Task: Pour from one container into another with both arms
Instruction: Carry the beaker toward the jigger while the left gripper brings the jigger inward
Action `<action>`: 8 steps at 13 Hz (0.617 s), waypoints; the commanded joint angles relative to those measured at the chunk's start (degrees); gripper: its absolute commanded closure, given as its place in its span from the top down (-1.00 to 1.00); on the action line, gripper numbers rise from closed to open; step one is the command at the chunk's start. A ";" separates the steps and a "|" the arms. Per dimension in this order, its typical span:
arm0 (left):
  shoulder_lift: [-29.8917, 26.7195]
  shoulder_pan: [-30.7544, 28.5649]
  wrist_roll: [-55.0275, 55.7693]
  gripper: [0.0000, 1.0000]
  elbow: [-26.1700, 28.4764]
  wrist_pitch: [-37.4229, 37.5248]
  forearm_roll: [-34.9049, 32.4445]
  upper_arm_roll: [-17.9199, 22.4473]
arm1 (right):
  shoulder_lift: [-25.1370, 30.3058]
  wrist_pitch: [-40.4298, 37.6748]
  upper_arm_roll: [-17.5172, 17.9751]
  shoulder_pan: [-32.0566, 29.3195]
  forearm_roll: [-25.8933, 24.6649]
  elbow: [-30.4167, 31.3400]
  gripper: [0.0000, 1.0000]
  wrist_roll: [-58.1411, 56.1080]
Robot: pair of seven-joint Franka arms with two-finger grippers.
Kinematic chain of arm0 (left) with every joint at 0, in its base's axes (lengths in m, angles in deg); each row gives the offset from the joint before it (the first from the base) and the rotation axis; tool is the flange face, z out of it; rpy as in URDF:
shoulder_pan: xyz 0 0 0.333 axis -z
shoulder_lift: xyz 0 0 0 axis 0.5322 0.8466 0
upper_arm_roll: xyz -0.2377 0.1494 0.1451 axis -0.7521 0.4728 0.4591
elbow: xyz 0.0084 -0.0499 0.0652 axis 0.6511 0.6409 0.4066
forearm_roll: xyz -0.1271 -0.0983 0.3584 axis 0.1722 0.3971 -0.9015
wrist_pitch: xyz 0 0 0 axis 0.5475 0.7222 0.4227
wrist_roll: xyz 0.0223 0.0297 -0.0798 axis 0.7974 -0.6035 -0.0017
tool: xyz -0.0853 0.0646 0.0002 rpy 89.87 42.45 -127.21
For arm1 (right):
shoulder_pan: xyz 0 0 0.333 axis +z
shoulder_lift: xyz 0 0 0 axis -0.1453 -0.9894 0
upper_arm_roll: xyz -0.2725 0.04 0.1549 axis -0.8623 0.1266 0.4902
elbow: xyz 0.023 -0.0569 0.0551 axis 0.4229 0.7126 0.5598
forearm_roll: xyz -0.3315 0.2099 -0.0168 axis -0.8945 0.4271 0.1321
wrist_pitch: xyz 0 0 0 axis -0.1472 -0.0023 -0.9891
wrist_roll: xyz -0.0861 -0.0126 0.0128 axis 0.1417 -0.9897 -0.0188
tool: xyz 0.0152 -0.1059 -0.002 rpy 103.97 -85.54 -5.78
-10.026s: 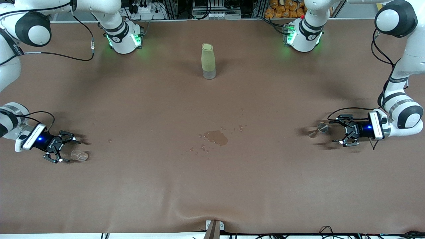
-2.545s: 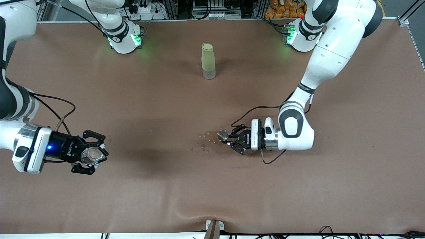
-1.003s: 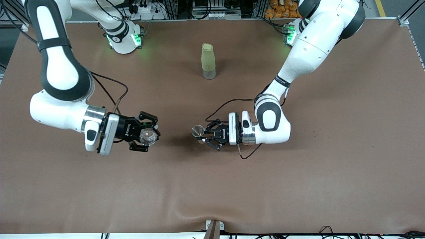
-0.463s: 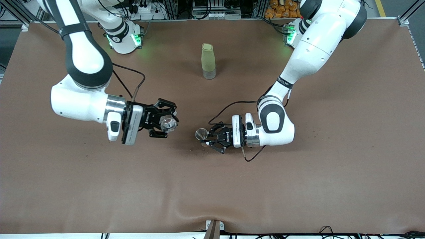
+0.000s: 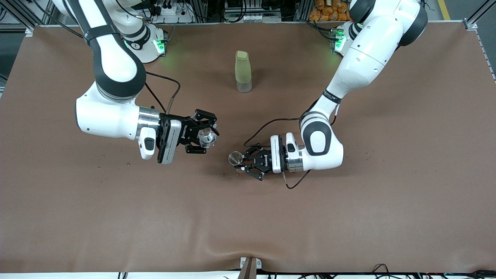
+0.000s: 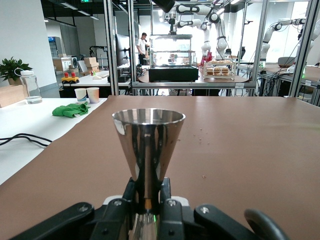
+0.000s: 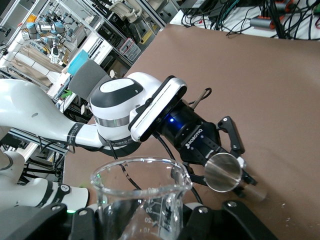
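The tiny clear glass cup is up in the air over the middle of the table, and my right gripper is shut on it. In the right wrist view the cup fills the foreground and printed measuring marks show on its wall. The steel jigger is held upright well above the table, with my left gripper shut on its narrow waist. In the left wrist view the jigger rises from my left gripper. The right wrist view also shows the jigger close beside the cup.
A tall pale-green bottle with a clear base stands upright at the middle of the table, nearer the robots' bases. Small wet spots lie on the brown table cover beside the left gripper.
My right arm has carried the cup toward the middle of the table, closing most of the gap to the jigger. The left gripper with the jigger has also moved far in toward the middle.
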 commanded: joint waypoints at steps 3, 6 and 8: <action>0.52 1.48 -0.99 -1.00 -2.25 -1.38 2.45 0.25 | 1.46 0.73 -0.18 2.69 -0.80 1.40 -1.00 5.36; 0.43 2.18 -0.99 -1.00 -2.25 -1.38 4.13 0.25 | 0.84 1.60 -0.18 4.45 -0.89 1.49 -1.00 7.82; 0.08 2.01 -0.90 -1.00 -1.90 -1.38 4.13 0.25 | 0.40 2.31 -0.18 5.33 -0.89 1.49 -1.00 9.76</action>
